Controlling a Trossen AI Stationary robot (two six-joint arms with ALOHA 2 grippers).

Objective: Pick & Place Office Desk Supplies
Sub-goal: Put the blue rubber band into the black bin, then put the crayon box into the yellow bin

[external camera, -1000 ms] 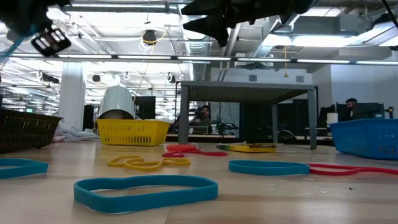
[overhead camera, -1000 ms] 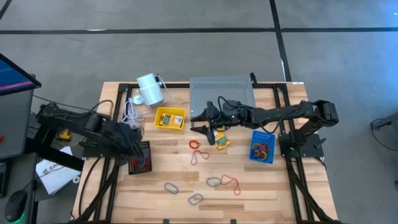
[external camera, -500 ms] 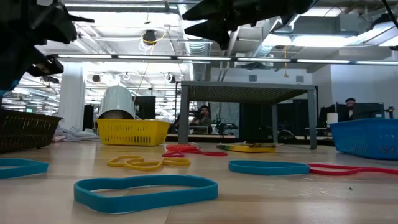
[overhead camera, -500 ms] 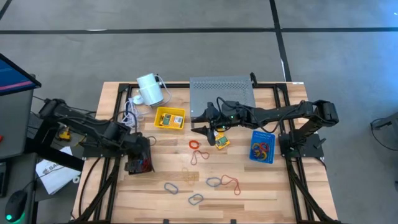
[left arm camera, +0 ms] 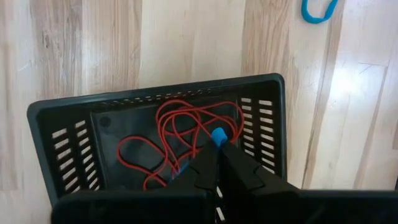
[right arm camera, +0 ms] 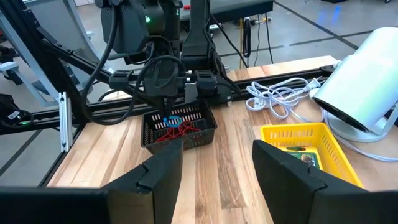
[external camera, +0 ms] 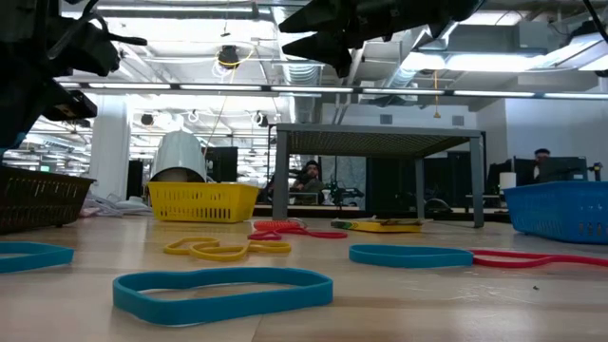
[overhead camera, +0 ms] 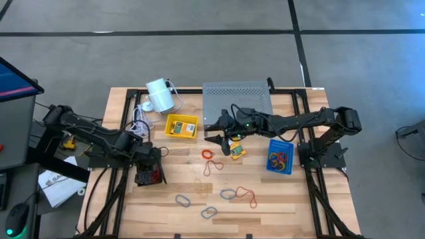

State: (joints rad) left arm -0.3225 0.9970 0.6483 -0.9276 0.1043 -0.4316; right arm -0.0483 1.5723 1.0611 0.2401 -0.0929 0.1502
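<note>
My left gripper hangs over a dark slotted basket at the table's left, shut on a blue rubber band. Red rubber bands lie on the basket's floor. My right gripper hovers open above the table's middle, in front of the grey shelf, with nothing between its fingers. A small yellow-green crayon box lies flat just right of it. Loose bands lie flat on the wood: red, orange, blue. My left gripper pinches the blue rubber band between its two fingertips; only a short bit of the band shows beyond them. The fingers come from above, pointing steeply down into the basket. In the right wrist view the band sits bunched just above the red bands.
A yellow basket and a white cylinder with a coiled cord stand at the far left. A blue basket holding bands stands at the right. More bands lie toward the near edge.
My left gripper has come down and a little toward the table's right, over the dark basket, tipping from a shallow slant to point steeply down. It stays shut on the blue band.
</note>
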